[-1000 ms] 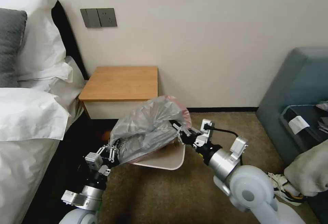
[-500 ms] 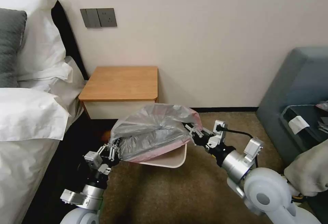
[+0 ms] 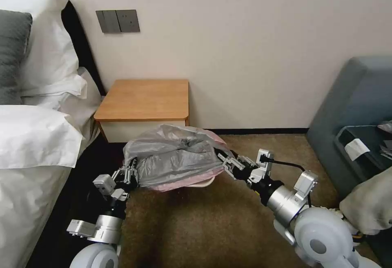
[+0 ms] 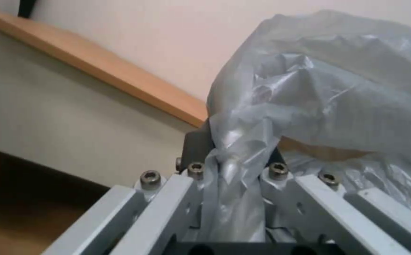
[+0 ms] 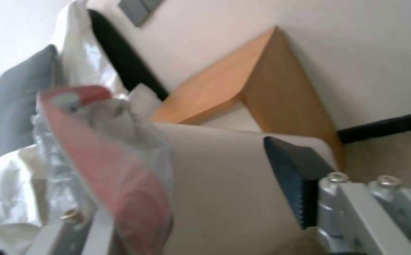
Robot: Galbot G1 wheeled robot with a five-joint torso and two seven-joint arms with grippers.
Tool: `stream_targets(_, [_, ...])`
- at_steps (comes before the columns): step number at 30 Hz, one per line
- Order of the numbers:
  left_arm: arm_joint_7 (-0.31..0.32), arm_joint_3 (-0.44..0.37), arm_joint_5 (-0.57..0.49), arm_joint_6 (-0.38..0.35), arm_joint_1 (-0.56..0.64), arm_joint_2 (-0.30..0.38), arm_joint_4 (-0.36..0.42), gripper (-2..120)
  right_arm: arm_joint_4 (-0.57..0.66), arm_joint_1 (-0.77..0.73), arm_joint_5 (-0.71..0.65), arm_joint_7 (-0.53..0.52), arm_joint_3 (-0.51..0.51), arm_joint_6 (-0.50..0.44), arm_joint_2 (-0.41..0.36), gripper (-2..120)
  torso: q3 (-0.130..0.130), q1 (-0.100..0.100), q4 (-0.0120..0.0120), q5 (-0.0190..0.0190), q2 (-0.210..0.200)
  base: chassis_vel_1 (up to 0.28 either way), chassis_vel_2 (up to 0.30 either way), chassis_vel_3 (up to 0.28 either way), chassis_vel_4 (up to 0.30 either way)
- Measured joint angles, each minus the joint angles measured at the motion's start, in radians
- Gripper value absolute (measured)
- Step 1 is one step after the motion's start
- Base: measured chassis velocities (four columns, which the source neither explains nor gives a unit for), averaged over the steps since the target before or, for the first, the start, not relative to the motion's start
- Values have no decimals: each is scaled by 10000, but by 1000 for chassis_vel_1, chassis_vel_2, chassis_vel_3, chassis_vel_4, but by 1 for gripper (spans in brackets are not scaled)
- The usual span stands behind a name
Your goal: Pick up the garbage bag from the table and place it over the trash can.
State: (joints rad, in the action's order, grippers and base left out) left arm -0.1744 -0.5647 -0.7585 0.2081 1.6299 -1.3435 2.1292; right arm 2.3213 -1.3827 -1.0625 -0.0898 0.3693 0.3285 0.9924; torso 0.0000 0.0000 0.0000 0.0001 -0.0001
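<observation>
the bed (image 3: 28, 137) fills the robot's left, a grey chair (image 3: 351, 108) the right, brown carpet (image 3: 212, 227) between. the table (image 3: 145, 98) stands against the wall. in front of it on the carpet, the bag (image 3: 173, 155) lies spread over the can (image 3: 202, 183), long axis running left to right, pink rim low. the left gripper (image 3: 132, 174) is clamped on the bag's left end. the right gripper (image 3: 223, 159) is at its right end, its fingers set apart.

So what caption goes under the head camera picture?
The left gripper holds the bag over the bin, the right one opens.
</observation>
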Motion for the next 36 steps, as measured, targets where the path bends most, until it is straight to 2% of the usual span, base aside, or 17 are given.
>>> stream_targets(1, [57,-19,-83,-46,12,8,18,5,-50,-54,-1,2,44,-1,11,62,0,0,0,1,0,0,0,0,0])
stream_targets(2, [57,-19,-83,-46,12,8,18,5,-50,-54,-1,2,44,-1,11,62,0,0,0,1,0,0,0,0,0])
stream_targets(6, [276,-11,-225,-188,-24,-15,46,5,-87,-268,214,126,-116,-12,0,82,0,0,0,-1,0,0,0,0,0])
stream_targets(7, [276,-11,-225,-188,-24,-15,46,5,-87,-268,214,126,-116,-12,0,82,0,0,0,-1,0,0,0,0,0])
stream_targets(12, [300,108,-259,-276,34,-25,73,5,-369,-103,509,261,-252,-241,67,99,0,0,0,0,0,0,0,0,0])
stream_targets(19, [553,213,-260,-376,18,-43,68,5,-217,-204,635,342,262,-247,138,100,0,0,3,0,0,0,0,0,0])
stream_targets(24, [1068,117,-38,-485,-203,-61,31,5,262,-1270,1527,735,809,-609,169,100,0,0,-1,-1,0,0,0,0,0])
stream_targets(26, [1162,92,2,-524,-233,-81,15,5,457,-1576,1473,821,977,-683,273,100,0,0,-1,0,0,0,0,0,0])
stream_targets(28, [1319,76,22,-603,-290,-166,-35,5,845,-2189,726,998,1139,-825,535,100,0,0,0,-2,0,0,0,0,0])
stream_targets(31, [1356,104,-82,-655,-304,-273,-45,5,1098,-2780,78,1263,1020,-926,756,100,-1,0,-2,-3,0,0,0,0,0])
stream_targets(36, [1359,190,-242,-710,-297,-386,-34,5,644,-2994,234,1484,188,-1146,864,100,0,0,-1,-1,0,0,0,0,0])
